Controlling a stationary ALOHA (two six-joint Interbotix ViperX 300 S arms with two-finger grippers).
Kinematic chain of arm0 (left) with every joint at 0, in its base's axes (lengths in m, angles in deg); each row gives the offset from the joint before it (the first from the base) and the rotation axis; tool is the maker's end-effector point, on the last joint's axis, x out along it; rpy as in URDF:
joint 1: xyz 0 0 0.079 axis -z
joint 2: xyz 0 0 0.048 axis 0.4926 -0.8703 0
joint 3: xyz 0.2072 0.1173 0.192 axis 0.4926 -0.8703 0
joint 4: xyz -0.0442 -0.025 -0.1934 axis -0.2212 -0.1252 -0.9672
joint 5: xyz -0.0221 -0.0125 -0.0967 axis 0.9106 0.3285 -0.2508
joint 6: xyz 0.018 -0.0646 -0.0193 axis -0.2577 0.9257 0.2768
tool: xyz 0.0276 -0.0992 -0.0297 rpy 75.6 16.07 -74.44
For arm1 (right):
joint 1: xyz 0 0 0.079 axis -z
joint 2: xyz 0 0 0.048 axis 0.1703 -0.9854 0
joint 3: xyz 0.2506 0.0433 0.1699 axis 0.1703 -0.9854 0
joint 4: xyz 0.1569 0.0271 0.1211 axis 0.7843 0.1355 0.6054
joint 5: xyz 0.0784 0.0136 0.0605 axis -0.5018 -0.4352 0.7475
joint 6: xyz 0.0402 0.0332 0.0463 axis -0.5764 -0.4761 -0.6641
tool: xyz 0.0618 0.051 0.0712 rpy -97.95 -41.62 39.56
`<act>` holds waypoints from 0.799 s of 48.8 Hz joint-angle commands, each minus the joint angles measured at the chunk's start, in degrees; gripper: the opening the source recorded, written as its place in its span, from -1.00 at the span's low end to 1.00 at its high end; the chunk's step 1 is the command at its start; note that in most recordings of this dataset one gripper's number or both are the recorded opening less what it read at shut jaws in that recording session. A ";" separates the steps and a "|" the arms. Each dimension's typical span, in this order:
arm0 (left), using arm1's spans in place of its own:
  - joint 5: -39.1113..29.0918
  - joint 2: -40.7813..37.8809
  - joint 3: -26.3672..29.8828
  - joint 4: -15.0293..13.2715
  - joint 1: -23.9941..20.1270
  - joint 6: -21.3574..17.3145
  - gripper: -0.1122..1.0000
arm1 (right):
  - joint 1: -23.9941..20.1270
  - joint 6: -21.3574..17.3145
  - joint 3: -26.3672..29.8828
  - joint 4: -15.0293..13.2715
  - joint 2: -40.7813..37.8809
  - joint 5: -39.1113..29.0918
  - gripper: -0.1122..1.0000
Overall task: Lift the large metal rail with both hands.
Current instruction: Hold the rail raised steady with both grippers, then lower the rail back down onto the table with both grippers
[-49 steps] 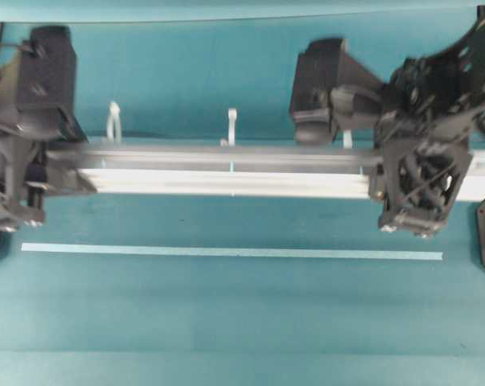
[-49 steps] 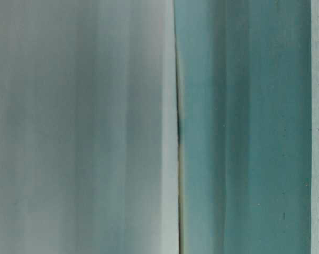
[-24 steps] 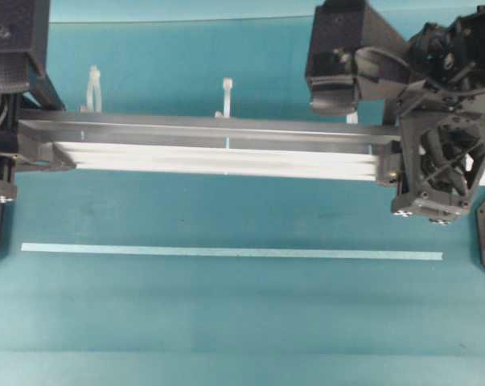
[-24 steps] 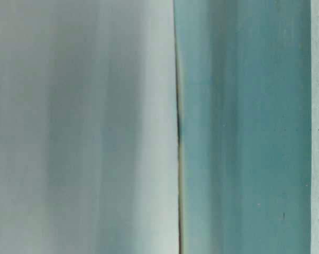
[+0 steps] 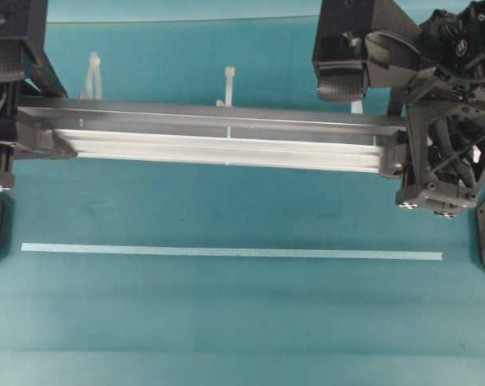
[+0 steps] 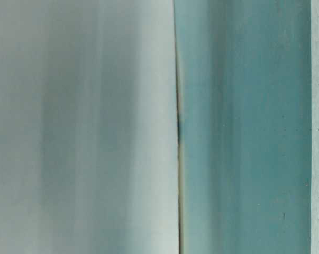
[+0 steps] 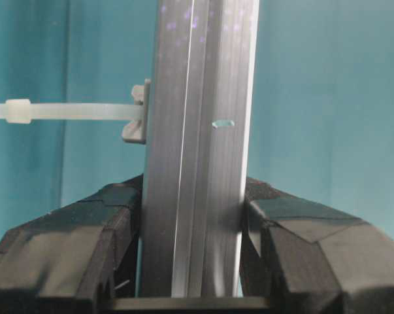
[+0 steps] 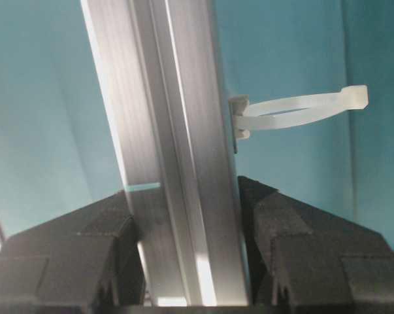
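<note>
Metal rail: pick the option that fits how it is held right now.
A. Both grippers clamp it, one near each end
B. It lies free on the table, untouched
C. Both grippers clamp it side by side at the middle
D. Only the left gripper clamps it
A: the left gripper and the right gripper each have fingers pressed against opposite sides of the metal rail, and the overhead view shows them near opposite ends.

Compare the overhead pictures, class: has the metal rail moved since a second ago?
Yes. The large metal rail, clamped in both grippers, now sits farther from the fixed pale tape strip, toward the top of the view, and looks larger, so it has risen.
</note>
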 commanded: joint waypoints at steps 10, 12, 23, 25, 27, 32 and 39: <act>1.41 -0.79 2.37 0.44 0.00 1.32 -0.14 | 0.00 -2.72 4.04 0.18 0.18 0.88 -0.10; 1.49 -0.88 2.37 0.53 0.00 1.32 -0.14 | 0.00 -2.72 4.04 0.18 0.18 0.88 -0.10; 1.49 -1.49 2.81 0.53 0.00 1.23 -0.14 | 0.00 -2.72 3.34 0.18 0.44 0.88 -0.10; 1.49 -1.49 2.81 0.53 0.09 1.23 -0.14 | 0.00 -2.72 2.99 0.18 0.44 0.88 -0.10; 1.49 -1.67 2.81 0.53 0.35 1.23 -0.14 | 0.09 -2.72 2.72 0.18 0.44 0.88 -0.10; 1.41 -1.93 2.81 0.53 0.70 1.23 -0.14 | 0.18 -2.72 2.11 0.18 0.44 1.05 -0.10; 1.67 -2.29 0.97 0.53 0.70 1.32 -0.14 | 0.35 -1.67 -1.05 0.18 0.44 1.32 -0.10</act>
